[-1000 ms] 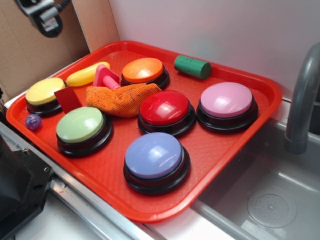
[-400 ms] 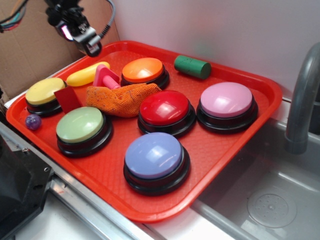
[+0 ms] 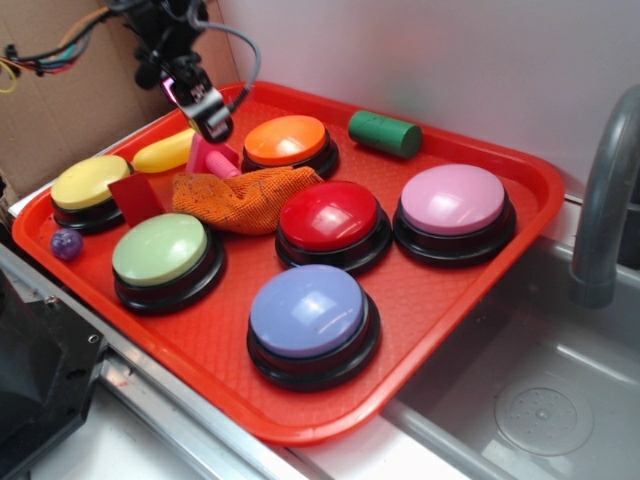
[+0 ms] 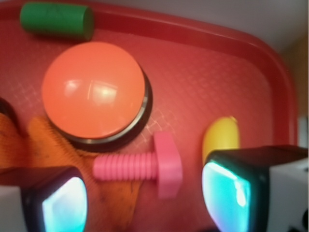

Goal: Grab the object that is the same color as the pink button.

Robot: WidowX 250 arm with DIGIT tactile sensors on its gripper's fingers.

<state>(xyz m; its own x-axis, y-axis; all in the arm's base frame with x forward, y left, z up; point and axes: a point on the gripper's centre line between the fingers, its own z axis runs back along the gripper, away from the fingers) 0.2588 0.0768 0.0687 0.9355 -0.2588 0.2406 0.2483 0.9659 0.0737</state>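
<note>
Here the gripper (image 4: 145, 198) hangs over the far-left part of the red tray (image 3: 500, 270), fingers (image 4: 55, 203) spread apart with nothing between them. In the wrist view the pink bolt-shaped piece (image 4: 140, 166), the object sought, lies on its side in the gap just above the fingertips, head toward 3 o'clock and threaded stem toward 9 o'clock, not touching either pad. Its stem end rests on the orange knitted cloth (image 4: 58, 150); the orange button (image 4: 94, 89) sits just beside it at 11 o'clock. The yellow oblong piece (image 4: 221, 137) lies at 2 o'clock, near the right finger, with a narrow strip of bare tray between it and the bolt head.

Count, exterior view: six dome buttons, namely yellow (image 3: 90, 183), green (image 3: 160, 250), orange, red (image 3: 328, 215), lavender-blue (image 3: 308, 312) and the pink button (image 3: 453, 200), which stands well apart from the bolt at the tray's right side. One green cylinder (image 3: 385, 134) lies near the far rim. One flat red square (image 3: 135, 197) leans by the yellow button; one small purple ball (image 3: 66, 243), possibly glittery, sits near the left rim. Open tray floor shows mostly along the near-right rim.
</note>
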